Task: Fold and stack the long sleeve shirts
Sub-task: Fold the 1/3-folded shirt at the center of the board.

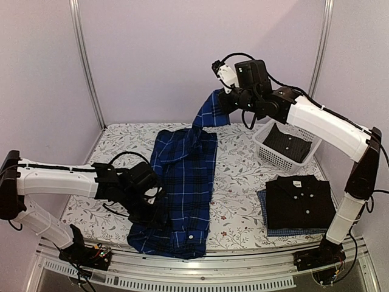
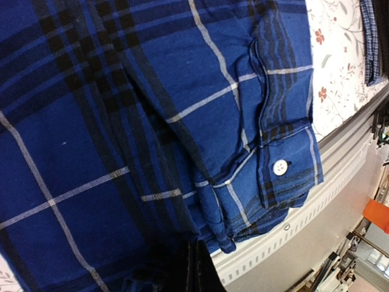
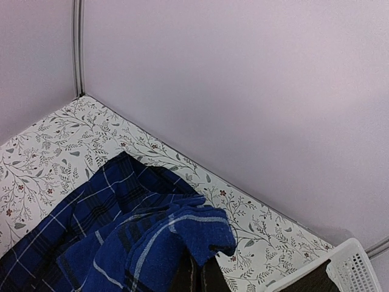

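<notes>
Plaid shirt (image 1: pixel 182 182) lies lengthwise on the middle of the worktop (image 1: pixel 243 176). Its far end is hoisted by the right claw (image 1: pixel 222 97), clamped on the cloth, and the left claw (image 1: pixel 155 213) is pinched shut on its near left edge. It looks soft, light and limp (sagging wherever unsupported), so grip doubled edges or seams.

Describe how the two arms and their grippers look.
The left arm and right arm match: white tubular links, black joints, black bases. Loose black cables loop around each wrist. The left gripper and right gripper are black and boxy. No markings are legible.
</notes>
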You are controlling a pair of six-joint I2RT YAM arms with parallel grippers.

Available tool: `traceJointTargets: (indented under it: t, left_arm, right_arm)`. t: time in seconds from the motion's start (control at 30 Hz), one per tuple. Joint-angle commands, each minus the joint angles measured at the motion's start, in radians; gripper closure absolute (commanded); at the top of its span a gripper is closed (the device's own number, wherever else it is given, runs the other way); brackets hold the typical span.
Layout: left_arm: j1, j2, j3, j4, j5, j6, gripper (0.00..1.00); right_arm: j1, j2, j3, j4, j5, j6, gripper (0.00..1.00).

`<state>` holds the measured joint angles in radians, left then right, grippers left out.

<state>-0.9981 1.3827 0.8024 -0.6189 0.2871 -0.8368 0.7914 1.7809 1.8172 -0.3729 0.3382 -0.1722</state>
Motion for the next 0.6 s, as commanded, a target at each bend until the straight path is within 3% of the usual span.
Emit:
traceJointTargets:
  t: [0.0, 0.57]
  left_arm:
    - [-0.019, 0.004, -0.02, 0.028, 0.039, 0.013, 0.99]
    - [-0.022, -0.071, -0.13, 0.052, 0.113, -0.067, 1.0]
  right_arm:
    - [-0.004, -0.074, -0.026, 0.018, 0.022, 0.027, 1.0]
    - [-0.01, -0.088, -0.021, 0.002, 0.095, 0.0, 1.0]
